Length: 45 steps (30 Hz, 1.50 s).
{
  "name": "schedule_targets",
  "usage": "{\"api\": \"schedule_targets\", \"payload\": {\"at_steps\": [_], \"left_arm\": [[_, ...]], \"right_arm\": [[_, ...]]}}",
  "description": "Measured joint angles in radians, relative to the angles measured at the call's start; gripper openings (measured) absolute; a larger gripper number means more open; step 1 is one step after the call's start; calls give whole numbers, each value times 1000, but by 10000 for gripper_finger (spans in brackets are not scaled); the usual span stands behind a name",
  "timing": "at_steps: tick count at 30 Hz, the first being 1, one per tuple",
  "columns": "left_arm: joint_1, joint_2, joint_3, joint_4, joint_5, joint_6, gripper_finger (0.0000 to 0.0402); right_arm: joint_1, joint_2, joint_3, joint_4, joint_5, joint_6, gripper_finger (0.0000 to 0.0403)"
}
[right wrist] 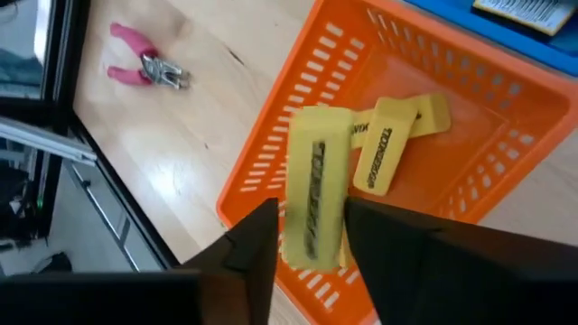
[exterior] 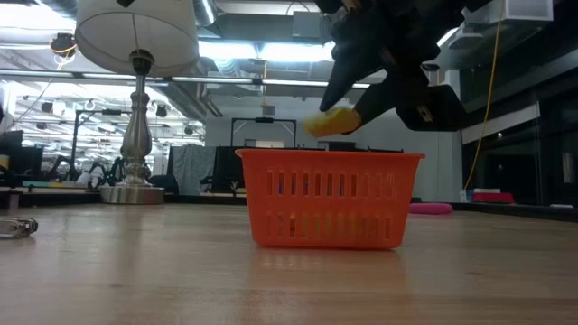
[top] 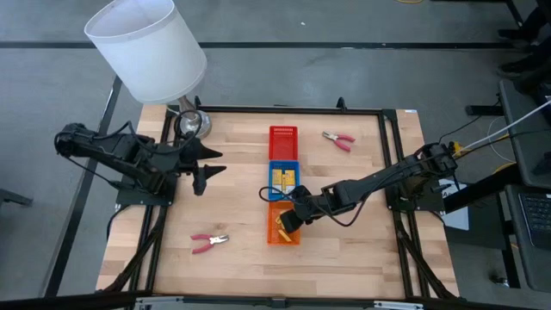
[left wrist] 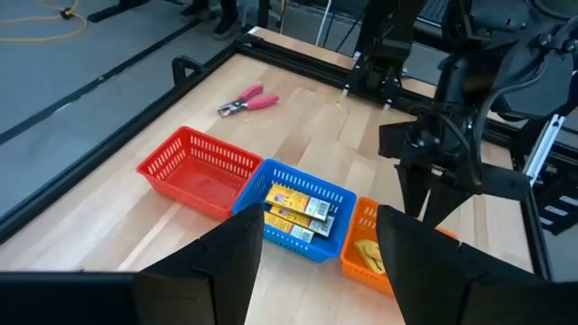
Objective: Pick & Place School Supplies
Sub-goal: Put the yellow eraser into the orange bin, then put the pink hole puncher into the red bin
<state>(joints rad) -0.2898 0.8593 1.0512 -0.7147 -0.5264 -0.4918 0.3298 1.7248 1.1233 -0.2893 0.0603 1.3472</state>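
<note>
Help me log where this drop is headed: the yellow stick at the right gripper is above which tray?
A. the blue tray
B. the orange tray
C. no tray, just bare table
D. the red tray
B: the right gripper has the yellow stick between its fingers directly above the orange tray, where more yellow sticks already lie.

In the high view the right end effector [top: 288, 226] covered part of the orange tray [top: 294, 238], so the sticks inside could not be counted. The print on the yellow stick [right wrist: 315, 199] was too blurred to read in the right wrist view. In the low view the lamp's shade [exterior: 135, 34] ran past the top edge, and the metal tool [exterior: 16, 227] was cut off at the left edge.
</note>
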Motion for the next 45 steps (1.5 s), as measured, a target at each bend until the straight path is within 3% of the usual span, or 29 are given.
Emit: {"api": "schedule_targets", "payload": {"at_steps": [9,11,17,21,28,35,45], "left_arm": [[-24,0,0,-9,-43,15,212],[-24,0,0,-30,-53,2,212],[-34,14,-5,-155,-88,-108,212],[-78,16,-66,-147,-57,-163,212],[-220,16,-210,-117,140,-349,212],[-411,29,-259,-119,191,-579,212],[-611,297,-259,-127,302,-790,212]], "right_arm": [[1,-14,0,9,34,34,180],[2,-51,0,9,110,35,181],[-8,-236,1,-105,476,58,175],[-21,-360,1,-240,591,35,173],[-65,-520,1,-368,548,-147,173],[-89,-592,1,-496,526,-138,173],[-83,-641,1,-496,525,-196,173]]}}
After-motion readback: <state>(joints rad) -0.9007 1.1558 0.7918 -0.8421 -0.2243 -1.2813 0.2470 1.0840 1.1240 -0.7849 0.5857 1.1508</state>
